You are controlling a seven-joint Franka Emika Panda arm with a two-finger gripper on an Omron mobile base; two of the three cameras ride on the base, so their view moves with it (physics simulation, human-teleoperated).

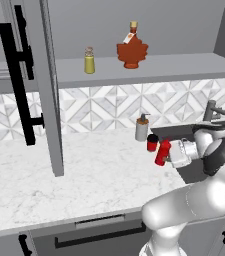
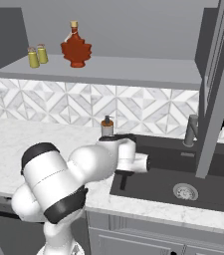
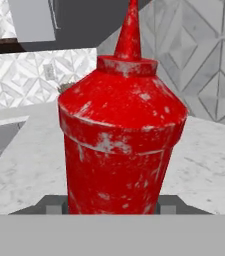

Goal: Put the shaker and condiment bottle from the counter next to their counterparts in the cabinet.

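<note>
While two shakers (image 2: 37, 55) stand on the cabinet (image 2: 133, 69) shelf, the tool (image 1: 170, 153) grips the red bottle (image 1: 162, 152) near the counter's (image 1: 84, 175) sink edge.

Lighting is even and diffuse, without glare. Soft shadow lies under the cabinet (image 1: 149, 67) shelf at 12 o'clock. Renders are slightly soft; edges show no distortion.

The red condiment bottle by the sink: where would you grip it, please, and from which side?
Grip the condiment bottle around its wide, straight-walled lower body, coming in level from the side. The cone top tapers too thin to pinch. The gripper already meets it that way.
</note>
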